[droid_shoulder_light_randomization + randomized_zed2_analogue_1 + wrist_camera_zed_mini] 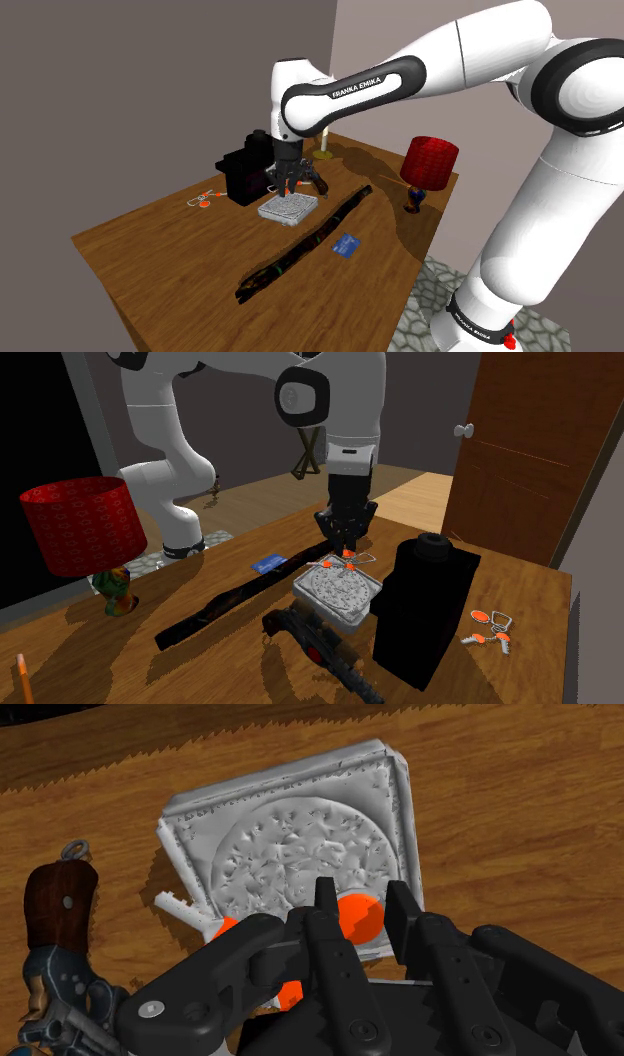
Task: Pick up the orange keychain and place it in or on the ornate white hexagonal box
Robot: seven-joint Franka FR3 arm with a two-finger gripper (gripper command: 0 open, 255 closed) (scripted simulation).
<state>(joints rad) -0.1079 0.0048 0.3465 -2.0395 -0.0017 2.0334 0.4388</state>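
Gripper: your gripper (347, 545) hangs just above the white box (288, 209), fingers pointing down.
Jaws: drawn in on an orange tag of the keychain (358, 918); it looks clasped, though the contact itself is hard to make out.
Keychain: over one edge of the box (its other orange tags dangle beside the fingers).
Nearby: a second orange keychain (205, 198) lies on the table (150, 260), near the black case (425, 607).

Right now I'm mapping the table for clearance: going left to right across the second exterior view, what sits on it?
Red lamp → blue card → white box → black container → loose orange keychain.
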